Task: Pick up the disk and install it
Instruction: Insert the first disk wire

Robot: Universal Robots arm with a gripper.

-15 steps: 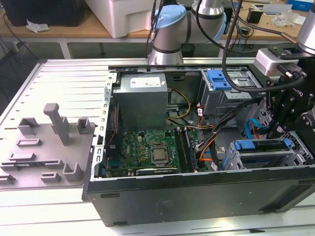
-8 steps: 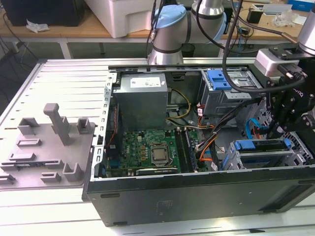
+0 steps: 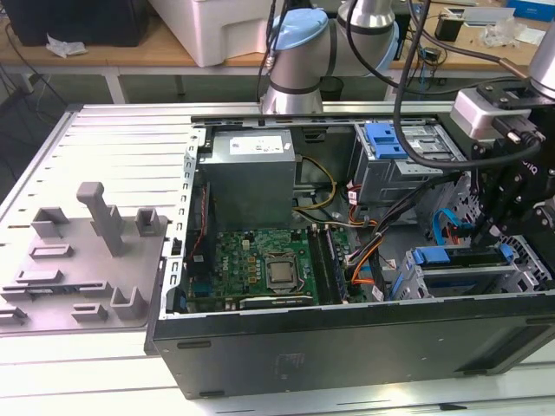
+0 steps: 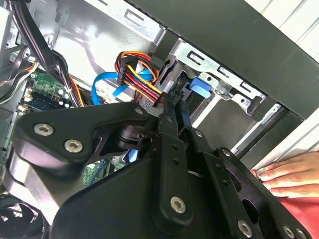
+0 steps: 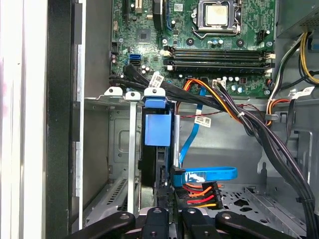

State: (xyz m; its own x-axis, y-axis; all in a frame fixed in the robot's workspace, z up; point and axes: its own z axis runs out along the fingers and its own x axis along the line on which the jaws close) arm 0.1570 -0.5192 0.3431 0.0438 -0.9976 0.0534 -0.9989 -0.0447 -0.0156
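the disk point(image 3: 457, 256) is seen standing on edge in the silver drive cage point(image 3: 408, 279) at the front corner of the open computer case point(image 3: 347, 347), toward the exterior view's right. only its blue carrier edge is shown there, level with the cage's top. in the first wrist view the disk point(image 5: 157, 130) is seen end-on as a blue tab over a dark narrow body, seated between the cage's metal rails.

the gripper point(image 3: 482, 236) is held directly above the disk, fingers pointing down at the carrier. in the second wrist view the gripper point(image 4: 169, 102) is shown with its two black fingers drawn together, hardly any gap being left, and something thin is most likely clamped between them. whether the tips touch the disk cannot be told.

a blue flat cable point(image 5: 209, 174) and a plug of red, orange and black wires point(image 5: 199, 194) are found just beside the disk. the motherboard point(image 3: 260, 264) is laid flat in the case's middle, with the grey power supply point(image 3: 251, 173) behind it. a second blue carrier point(image 3: 386, 139) is seated in the upper cage. a grey fixture plate point(image 3: 87, 251) is placed outside the case, at the exterior view's left. a person's hand point(image 4: 291, 174) is rested by the case's outer edge.
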